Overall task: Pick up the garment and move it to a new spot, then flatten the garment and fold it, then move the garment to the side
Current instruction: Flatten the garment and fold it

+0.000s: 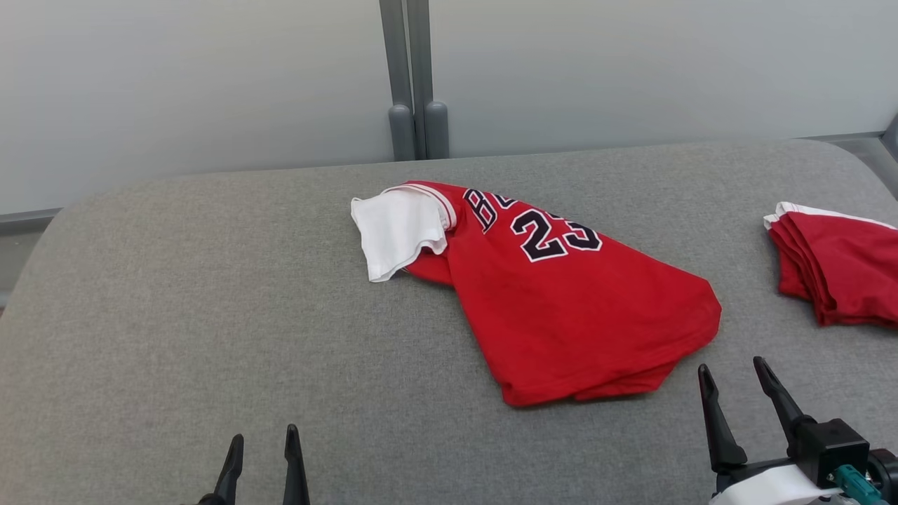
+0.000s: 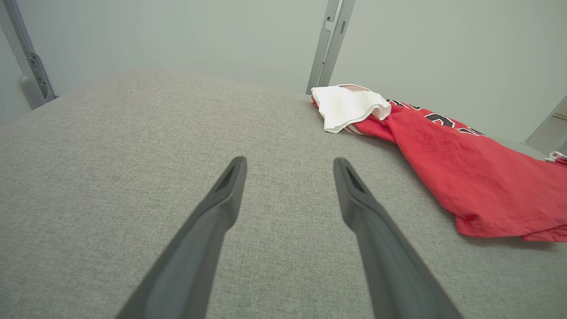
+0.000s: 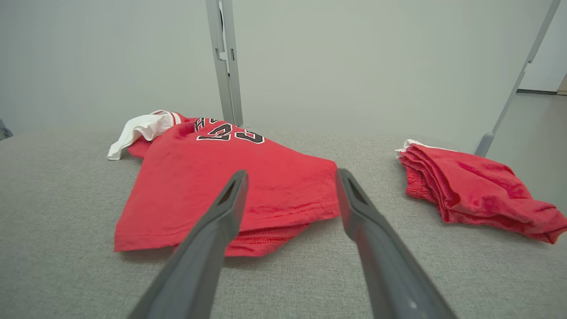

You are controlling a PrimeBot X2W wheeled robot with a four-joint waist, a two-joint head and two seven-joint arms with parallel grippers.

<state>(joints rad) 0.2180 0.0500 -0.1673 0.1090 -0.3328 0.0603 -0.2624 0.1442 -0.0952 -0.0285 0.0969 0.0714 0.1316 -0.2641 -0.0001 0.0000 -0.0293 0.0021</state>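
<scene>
Showed a red jersey (image 1: 561, 315) lying crumpled near the middle of a grey padded table (image 1: 175, 315), its long axis slanting from the white sleeve (image 1: 396, 231) at the far left down to the hem at the near right. Showed both grippers empty with fingers spread wide: left gripper (image 1: 265, 432) well apart from the cloth, right gripper (image 1: 730, 363) just short of the hem and probably better placed to grasp first.

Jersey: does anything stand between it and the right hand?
Nothing visible does. The open right hand faces the jersey at its near hem, across the grey surface. The folded red garment lies apart from it, further right, off that path.
</scene>
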